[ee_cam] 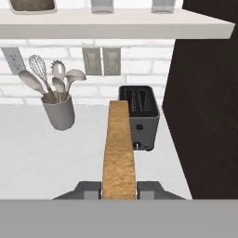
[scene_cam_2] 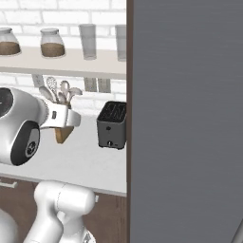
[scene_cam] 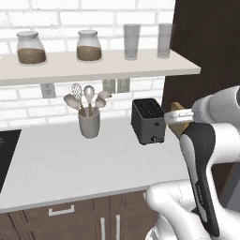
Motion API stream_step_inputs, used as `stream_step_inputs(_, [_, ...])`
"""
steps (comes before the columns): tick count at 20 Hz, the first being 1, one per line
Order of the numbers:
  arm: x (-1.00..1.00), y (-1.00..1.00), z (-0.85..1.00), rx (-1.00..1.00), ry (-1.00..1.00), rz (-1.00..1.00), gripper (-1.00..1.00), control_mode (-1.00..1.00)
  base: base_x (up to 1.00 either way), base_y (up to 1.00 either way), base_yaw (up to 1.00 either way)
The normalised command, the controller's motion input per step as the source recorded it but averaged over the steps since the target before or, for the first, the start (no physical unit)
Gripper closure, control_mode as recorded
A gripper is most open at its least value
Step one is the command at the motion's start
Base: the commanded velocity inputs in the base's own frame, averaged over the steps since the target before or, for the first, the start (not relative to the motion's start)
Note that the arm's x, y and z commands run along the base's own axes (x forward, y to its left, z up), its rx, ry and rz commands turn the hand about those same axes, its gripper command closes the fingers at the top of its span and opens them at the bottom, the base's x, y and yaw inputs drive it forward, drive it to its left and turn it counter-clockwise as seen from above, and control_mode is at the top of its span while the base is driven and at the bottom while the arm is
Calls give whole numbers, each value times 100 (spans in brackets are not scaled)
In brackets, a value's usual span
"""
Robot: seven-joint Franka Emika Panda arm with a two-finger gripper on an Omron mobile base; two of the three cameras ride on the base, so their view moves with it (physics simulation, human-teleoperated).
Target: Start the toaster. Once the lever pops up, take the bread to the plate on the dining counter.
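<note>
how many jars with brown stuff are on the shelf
2: one jar near the shelf's left end, the other jar just right of it, left of the two empty glasses. More could sit beyond the frame.

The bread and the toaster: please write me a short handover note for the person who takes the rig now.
End effector: shut on the bread, held edge-on, lifted off the worktop.
Toaster: on the white worktop beside the dark cabinet, slots look empty.
Utensil cup stands to its left.
Done: bread is out of the toaster and in the grip.
Left: carry the bread to the plate on the dining counter and set it down.
</note>
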Motion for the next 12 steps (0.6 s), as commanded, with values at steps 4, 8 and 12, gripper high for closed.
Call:
stream_step_inputs(4, [-18, 0, 1, 1, 0, 0, 100, -100, 0, 0, 0])
stream_step_inputs(8, [-16, -3, 1, 2, 0, 0, 100, -100, 0, 0, 0])
stream_step_inputs(12, [-9, 0, 0, 0, 0, 0, 100, -100, 0, 0, 0])
